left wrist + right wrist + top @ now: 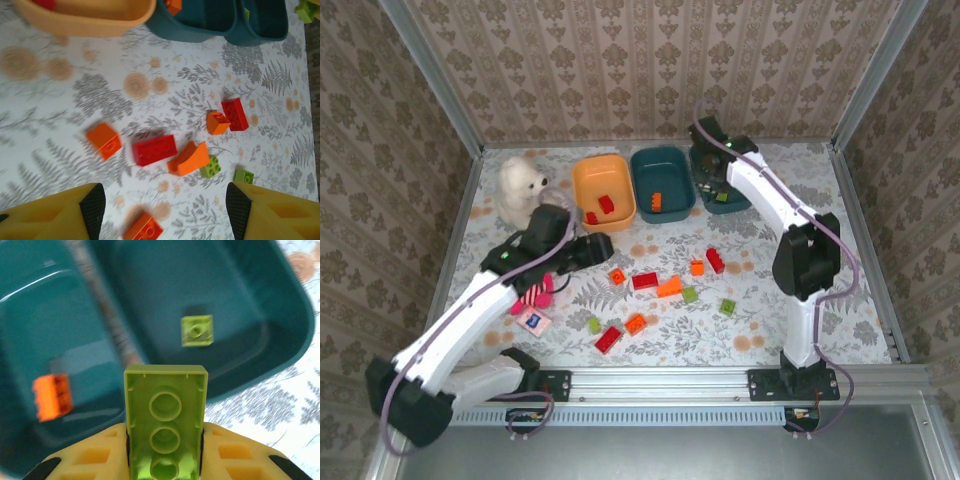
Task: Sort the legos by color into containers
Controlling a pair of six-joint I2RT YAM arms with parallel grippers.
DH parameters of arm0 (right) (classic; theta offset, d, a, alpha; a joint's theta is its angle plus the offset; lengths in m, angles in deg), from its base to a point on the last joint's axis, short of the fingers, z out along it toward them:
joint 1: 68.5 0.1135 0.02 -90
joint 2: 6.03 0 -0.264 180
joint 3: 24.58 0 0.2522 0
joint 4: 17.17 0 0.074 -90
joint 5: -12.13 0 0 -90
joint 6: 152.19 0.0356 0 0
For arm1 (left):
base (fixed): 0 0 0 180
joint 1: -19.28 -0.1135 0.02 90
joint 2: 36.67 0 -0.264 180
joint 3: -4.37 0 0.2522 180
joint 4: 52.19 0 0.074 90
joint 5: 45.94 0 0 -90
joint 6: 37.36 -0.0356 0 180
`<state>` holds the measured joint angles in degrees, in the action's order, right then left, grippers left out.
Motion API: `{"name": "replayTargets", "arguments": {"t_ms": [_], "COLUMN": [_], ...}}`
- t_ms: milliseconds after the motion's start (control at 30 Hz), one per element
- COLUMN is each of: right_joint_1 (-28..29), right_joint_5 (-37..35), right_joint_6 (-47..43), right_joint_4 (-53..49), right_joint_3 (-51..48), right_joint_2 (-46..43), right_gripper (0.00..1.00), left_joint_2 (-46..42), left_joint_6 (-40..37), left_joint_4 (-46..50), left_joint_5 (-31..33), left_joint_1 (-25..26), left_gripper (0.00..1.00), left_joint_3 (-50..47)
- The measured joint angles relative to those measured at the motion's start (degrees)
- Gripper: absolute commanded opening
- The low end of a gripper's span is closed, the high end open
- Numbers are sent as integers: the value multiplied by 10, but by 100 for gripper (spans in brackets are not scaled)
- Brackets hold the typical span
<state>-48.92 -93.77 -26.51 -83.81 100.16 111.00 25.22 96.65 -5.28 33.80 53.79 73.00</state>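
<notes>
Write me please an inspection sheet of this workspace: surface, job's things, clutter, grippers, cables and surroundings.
Surface: flowered table cover, loose bricks scattered at its middle.
Job's things: orange tub holds red bricks; middle teal tub an orange brick; right teal tub a small lime green brick.
Clutter: white teddy bear, pink doll, square card, all at left.
Grippers: left gripper open above the loose bricks; right gripper shut on a long lime green brick above the right teal tub.
Cables: purple cable along each arm.
Surroundings: wallpapered walls, metal rail at near edge.
</notes>
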Motion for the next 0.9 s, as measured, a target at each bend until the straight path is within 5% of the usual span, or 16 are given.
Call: {"name": "replayTargets", "arguments": {"t_ms": [233, 533, 900], "right_joint_1": [-78, -113, -114], "right_joint_5": [12, 14, 34], "right_joint_6": [-19, -25, -28], "right_joint_4": [-14, -48, -63], "right_joint_3": [92, 161, 189], "right_joint_2": [128, 213, 231], "right_gripper": [19, 22, 54], "left_joint_2": [117, 143, 143], "left_joint_6": [0, 0, -1], "left_joint_4": [-71, -88, -82], "left_joint_5": [4, 5, 6], "left_joint_1": [15, 16, 16], "left_gripper": [68, 68, 68], "left_joint_3": [56, 78, 78]}}
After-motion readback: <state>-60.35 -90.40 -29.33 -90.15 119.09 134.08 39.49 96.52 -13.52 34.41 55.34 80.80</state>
